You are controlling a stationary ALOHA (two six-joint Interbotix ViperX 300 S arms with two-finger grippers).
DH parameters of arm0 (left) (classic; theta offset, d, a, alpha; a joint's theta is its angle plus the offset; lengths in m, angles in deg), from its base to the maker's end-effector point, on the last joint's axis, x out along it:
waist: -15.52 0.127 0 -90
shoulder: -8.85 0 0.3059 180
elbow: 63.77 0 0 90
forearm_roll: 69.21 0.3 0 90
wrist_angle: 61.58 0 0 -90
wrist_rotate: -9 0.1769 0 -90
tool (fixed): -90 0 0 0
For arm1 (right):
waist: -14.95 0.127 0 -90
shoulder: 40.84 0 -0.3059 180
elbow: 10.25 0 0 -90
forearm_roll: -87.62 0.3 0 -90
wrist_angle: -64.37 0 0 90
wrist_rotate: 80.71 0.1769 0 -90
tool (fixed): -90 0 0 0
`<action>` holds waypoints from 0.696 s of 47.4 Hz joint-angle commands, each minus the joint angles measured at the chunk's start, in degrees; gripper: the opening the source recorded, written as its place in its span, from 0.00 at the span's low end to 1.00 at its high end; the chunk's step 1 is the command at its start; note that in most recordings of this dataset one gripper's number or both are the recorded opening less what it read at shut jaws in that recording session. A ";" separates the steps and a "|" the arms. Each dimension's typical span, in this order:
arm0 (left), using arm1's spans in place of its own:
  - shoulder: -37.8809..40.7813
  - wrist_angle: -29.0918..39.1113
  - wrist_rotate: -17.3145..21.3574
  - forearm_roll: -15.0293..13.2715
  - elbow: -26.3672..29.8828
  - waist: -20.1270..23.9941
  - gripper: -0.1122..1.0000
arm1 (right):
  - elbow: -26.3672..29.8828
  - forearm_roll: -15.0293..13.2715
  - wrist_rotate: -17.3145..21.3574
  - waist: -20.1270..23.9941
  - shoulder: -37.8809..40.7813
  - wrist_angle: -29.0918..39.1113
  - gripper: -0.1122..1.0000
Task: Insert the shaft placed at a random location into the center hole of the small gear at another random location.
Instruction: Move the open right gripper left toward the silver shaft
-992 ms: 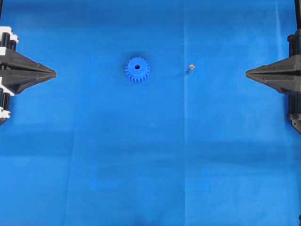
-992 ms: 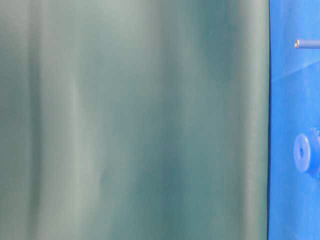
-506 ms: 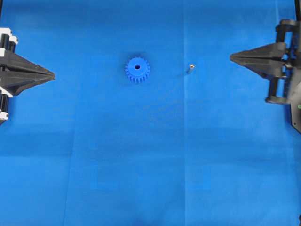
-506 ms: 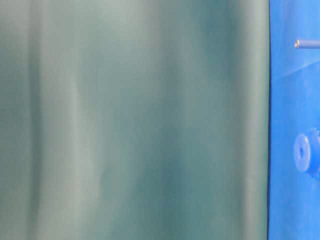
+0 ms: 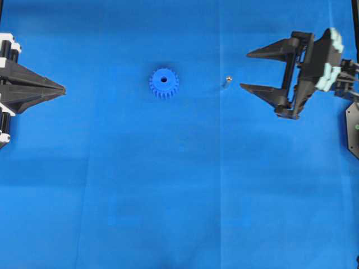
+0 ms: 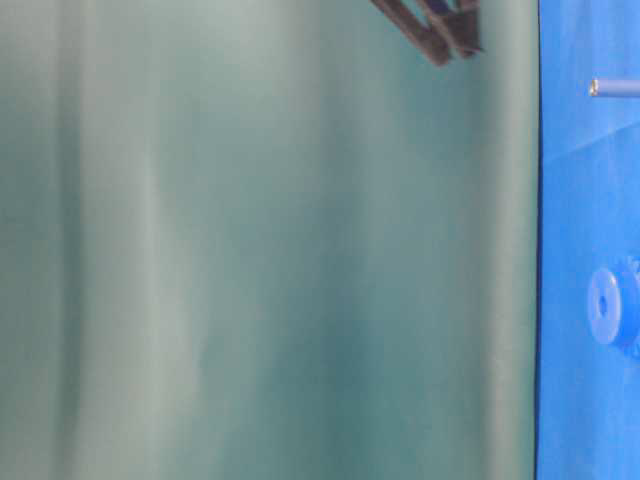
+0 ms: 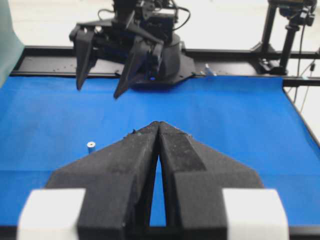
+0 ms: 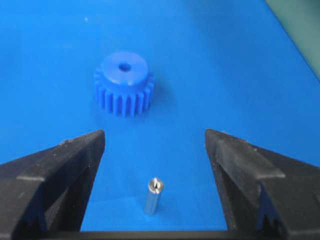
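From table level the small gear (image 6: 612, 310) is cut off by the picture's right edge and blurred soft, and only 1 end of the shaft (image 6: 612, 88) pokes into that same edge. A dark bit of the right gripper (image 6: 430, 25) is cropped at the top there. Overhead, the shaft (image 5: 227, 81) is too small to make out its shape. In the left wrist view the small gear is hidden behind the left gripper (image 7: 159, 124).

left gripper (image 5: 63, 88) at the left edge with jaws together, right gripper (image 5: 245, 70) spread wide, empty
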 commanded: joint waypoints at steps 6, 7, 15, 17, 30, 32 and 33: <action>0.26 -0.35 0.00 0.09 0.44 -0.18 0.10 | 2.20 1.05 0.09 -0.18 7.21 -4.92 0.71; 0.26 -0.35 0.00 0.00 0.44 -0.09 0.10 | 2.46 1.14 0.09 -0.18 8.35 -5.45 0.71; 0.26 -0.35 0.00 0.00 0.35 -0.09 0.10 | 4.04 1.93 0.09 -0.18 14.15 -6.94 0.71; 0.26 -0.35 0.00 0.00 0.26 -0.18 0.10 | 4.31 2.37 0.09 -0.26 15.38 -7.12 0.71; 0.26 -0.35 0.00 0.09 0.18 -0.18 0.10 | 4.66 5.10 0.35 -0.18 21.09 -8.79 0.70; 0.26 -0.26 0.00 0.09 0.18 -0.18 0.10 | 4.66 5.19 0.35 -0.18 21.09 -8.88 0.70; 0.26 -0.35 0.00 0.00 0.18 -0.18 0.10 | 4.57 5.10 0.44 -0.18 21.09 -8.88 0.70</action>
